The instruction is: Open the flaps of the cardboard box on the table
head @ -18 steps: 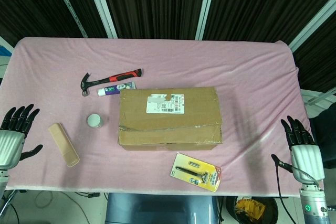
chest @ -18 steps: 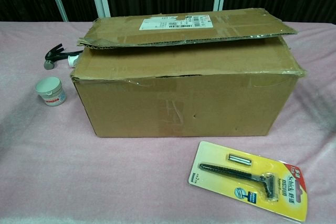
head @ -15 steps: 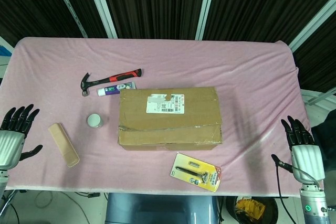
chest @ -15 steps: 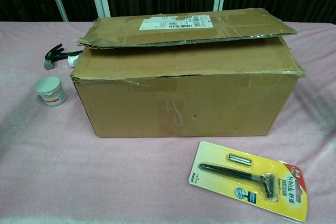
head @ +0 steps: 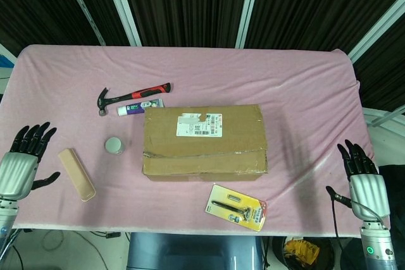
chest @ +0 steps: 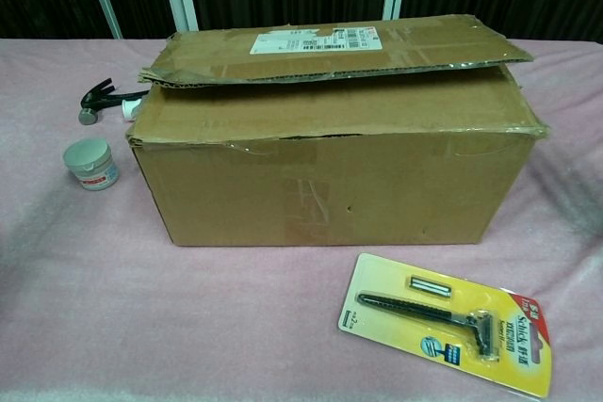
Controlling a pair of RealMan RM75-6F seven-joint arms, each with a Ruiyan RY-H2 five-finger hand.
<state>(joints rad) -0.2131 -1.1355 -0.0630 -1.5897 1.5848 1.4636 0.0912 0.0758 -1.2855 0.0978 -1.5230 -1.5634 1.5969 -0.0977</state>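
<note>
The cardboard box (head: 204,141) stands at the middle of the pink table, its two top flaps folded down, the rear one with a white label (head: 199,124) overlapping the front one. In the chest view the box (chest: 330,171) fills the centre and its upper flap (chest: 330,49) lies slightly lifted at its front edge. My left hand (head: 22,162) hovers at the table's front left corner, fingers spread, holding nothing. At the front right edge my right hand (head: 364,178) is also spread and holding nothing. Both hands are far from the box and absent from the chest view.
A hammer (head: 133,97) and a small tube (head: 140,108) lie behind the box's left end. A small round jar (head: 114,145) and a tan bar (head: 76,174) sit to its left. A yellow razor pack (head: 236,207) lies in front.
My left hand has shifted slightly up and to the right. The right hand has barely moved. The box is unchanged.
</note>
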